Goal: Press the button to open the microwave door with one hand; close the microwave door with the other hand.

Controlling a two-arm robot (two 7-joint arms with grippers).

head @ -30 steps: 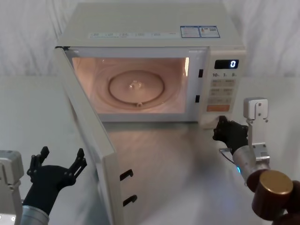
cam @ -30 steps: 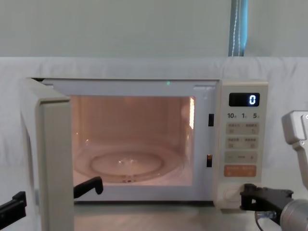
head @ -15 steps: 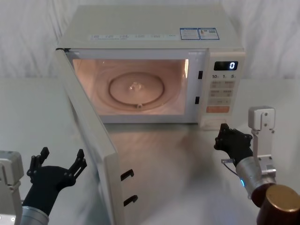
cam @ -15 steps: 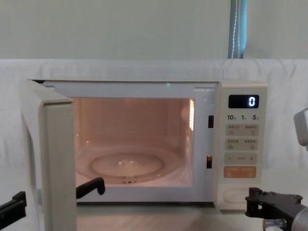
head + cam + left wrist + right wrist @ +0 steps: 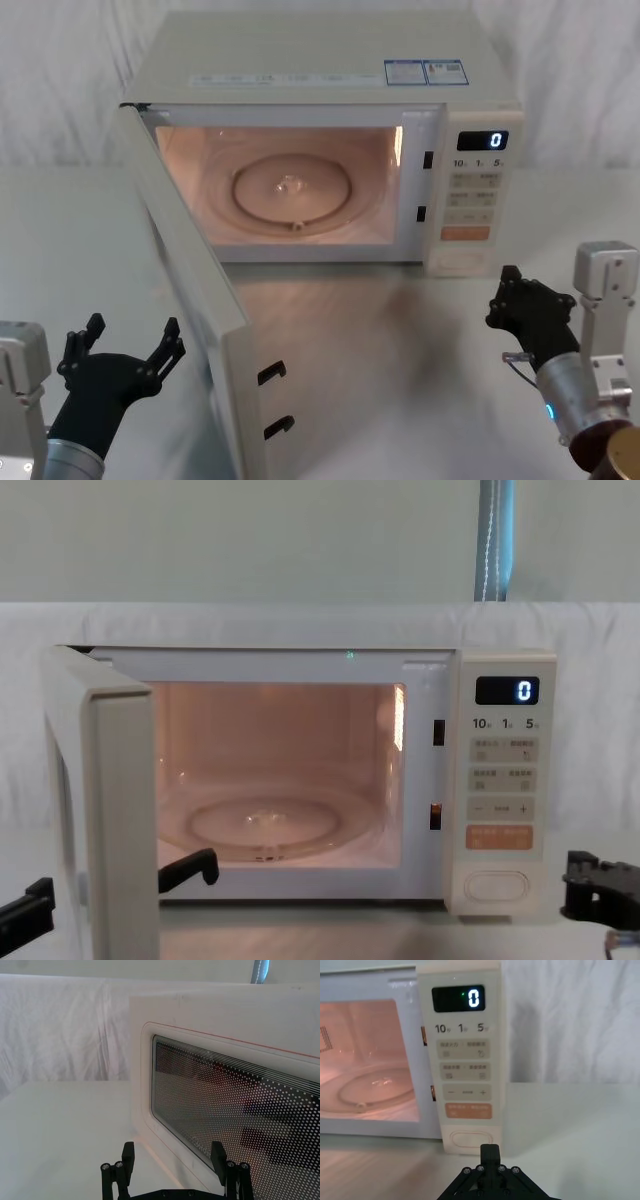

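Microwave door (image 5: pixel 190 290) hangs open; my left gripper (image 5: pixel 122 357), fingers spread wide, sits outside it. I am not pushing outer face. Right gripper (image 5: pixel 530 305) pinched narrow, clear.

Left gripper (image 5: pixel 122 347) sits low on the left with its black fingers (image 5: pixel 128 1152) spread wide apart (holding nothing). Right gripper (image 5: pixel 527 305) hangs on the right, fingers bunched together, silver wrist (image 5: pixel 568 394) angled up behind it.

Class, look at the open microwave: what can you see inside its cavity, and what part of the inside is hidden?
Inside the microwave, a round glass turntable sits on the lit cavity floor, with nothing on it. In the chest view, the open microwave door covers the cavity's left edge.
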